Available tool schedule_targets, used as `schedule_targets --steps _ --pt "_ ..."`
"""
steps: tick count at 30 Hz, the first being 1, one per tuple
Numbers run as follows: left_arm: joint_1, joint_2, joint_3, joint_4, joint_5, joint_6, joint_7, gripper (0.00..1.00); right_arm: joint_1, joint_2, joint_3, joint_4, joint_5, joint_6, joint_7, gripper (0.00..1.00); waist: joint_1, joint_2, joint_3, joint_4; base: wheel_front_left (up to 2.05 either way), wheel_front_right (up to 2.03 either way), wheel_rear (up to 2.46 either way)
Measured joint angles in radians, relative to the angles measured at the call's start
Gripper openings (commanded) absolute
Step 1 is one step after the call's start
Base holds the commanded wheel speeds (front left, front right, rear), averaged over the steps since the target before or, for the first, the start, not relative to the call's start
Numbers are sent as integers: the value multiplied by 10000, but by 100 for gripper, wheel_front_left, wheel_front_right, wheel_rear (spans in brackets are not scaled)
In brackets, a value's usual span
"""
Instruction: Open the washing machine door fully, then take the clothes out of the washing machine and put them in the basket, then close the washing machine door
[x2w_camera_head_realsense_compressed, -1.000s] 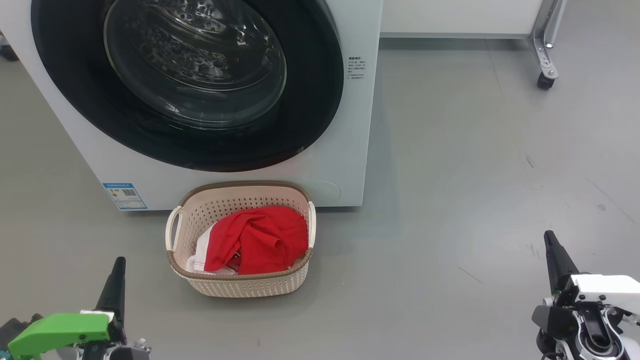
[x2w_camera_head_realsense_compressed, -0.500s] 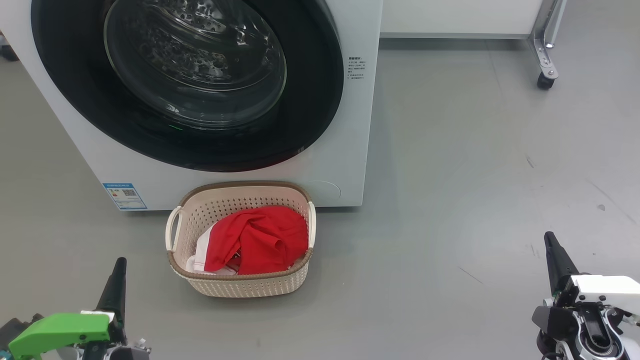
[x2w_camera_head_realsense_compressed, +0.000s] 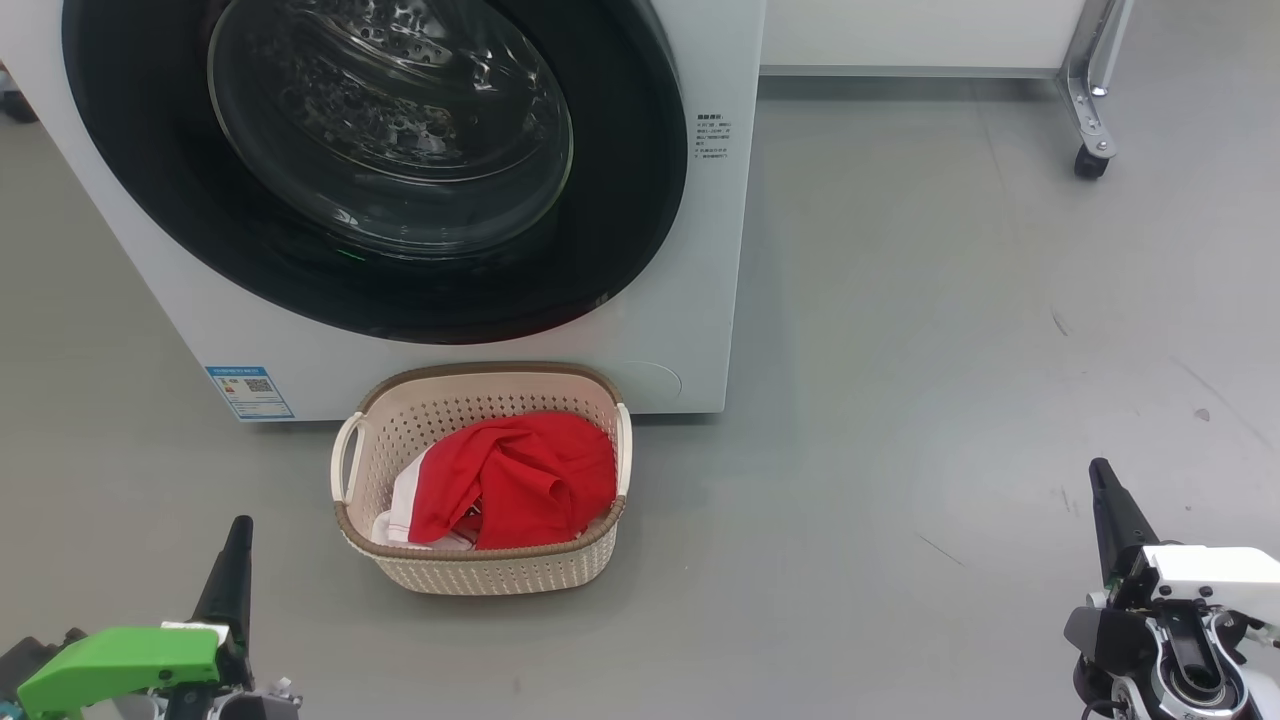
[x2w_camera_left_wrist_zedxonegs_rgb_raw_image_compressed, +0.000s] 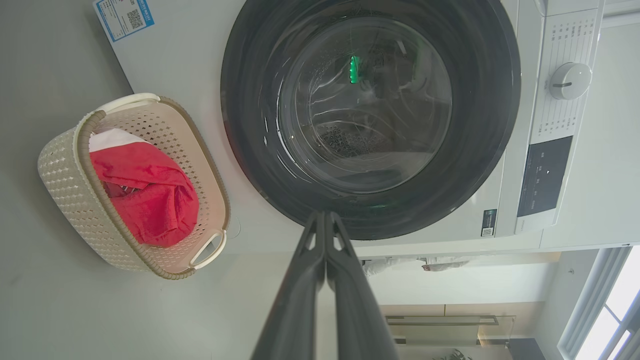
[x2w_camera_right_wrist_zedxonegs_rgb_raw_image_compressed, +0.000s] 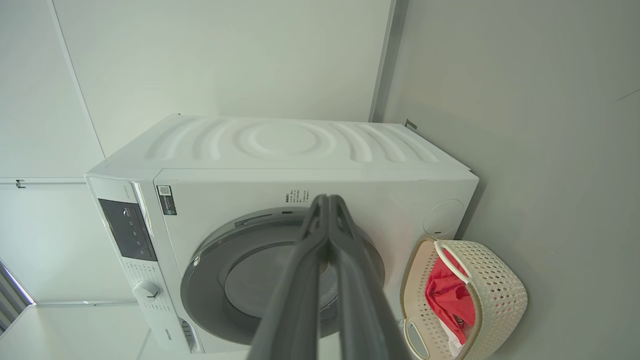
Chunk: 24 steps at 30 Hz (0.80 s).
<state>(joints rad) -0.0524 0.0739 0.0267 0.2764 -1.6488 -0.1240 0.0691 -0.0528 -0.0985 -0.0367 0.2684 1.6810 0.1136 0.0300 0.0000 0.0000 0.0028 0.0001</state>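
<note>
Washing machine door (x2w_camera_head_realsense_compressed: 640, 200) sits shut, its glossy black rim flush against the white front of the washing machine (x2w_camera_head_realsense_compressed: 715, 300). The top edge of the head view cuts off the door's upper part; the left wrist view shows it whole. Through the bulging glass the perforated drum shows dimly behind reflections and a small green glint, and what lies inside it cannot be made out.

Below the door, the basket (x2w_camera_head_realsense_compressed: 480, 570) stands on the grey floor (x2w_camera_head_realsense_compressed: 950, 350) just in front of the machine's base, to the right of the blue sticker (x2w_camera_head_realsense_compressed: 250, 391). In it the clothes (x2w_camera_head_realsense_compressed: 520, 480) lie heaped: red fabric on top, with white fabric mostly buried under it at the left. The folds hide any lettering.

Low at the left, well apart from the basket, the left end effector (x2w_camera_left_wrist_zedxonegs_rgb_raw_image_compressed: 322, 220) has its two fingers pressed together on nothing. The right end effector (x2w_camera_right_wrist_zedxonegs_rgb_raw_image_compressed: 327, 202), low at the right, is likewise closed tip to tip and empty. The bottom edge of the head view cuts off its housing.
</note>
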Motion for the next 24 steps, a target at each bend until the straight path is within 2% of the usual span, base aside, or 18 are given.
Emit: schedule_targets --steps 24 --pt "-3 -12 17 15 0 0 0 0 -9 4 -29 54 0 15 13 0 0 0 -2 0 0 0 0"
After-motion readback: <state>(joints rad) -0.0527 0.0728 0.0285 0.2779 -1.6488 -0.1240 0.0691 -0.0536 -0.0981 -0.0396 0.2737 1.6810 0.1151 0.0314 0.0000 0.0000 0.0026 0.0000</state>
